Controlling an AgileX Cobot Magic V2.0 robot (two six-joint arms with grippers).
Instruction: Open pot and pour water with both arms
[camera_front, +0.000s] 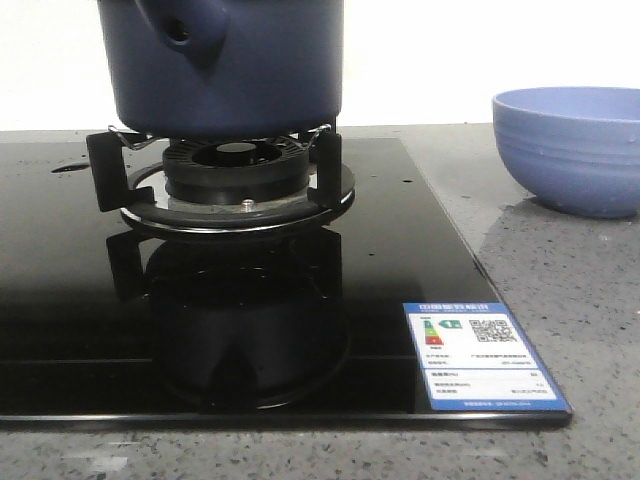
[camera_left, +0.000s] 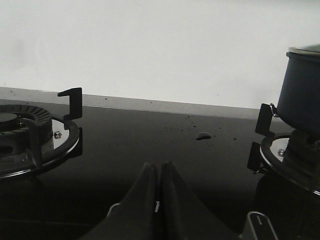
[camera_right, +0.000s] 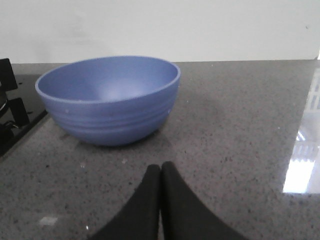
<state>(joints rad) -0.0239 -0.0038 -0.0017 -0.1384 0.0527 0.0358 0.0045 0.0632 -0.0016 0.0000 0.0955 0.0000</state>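
The dark navy-blue pot (camera_front: 230, 65) stands on the burner's black supports, its hollow side knob (camera_front: 185, 30) facing the camera; its top is cut off by the front view. The left wrist view catches the pot (camera_left: 300, 90) at one edge. A small shiny puddle of water (camera_left: 203, 135) lies on the black glass hob. My left gripper (camera_left: 159, 166) is shut and empty, low over the hob. My right gripper (camera_right: 160, 168) is shut and empty over the grey counter, short of the bowl.
A lighter blue ribbed bowl (camera_front: 570, 150) (camera_right: 110, 100) sits on the grey speckled counter (camera_right: 240, 125) right of the hob. A second burner (camera_left: 30, 135) with black supports lies on the hob's left. An energy label sticker (camera_front: 482, 355) marks the hob's (camera_front: 60, 300) front right corner.
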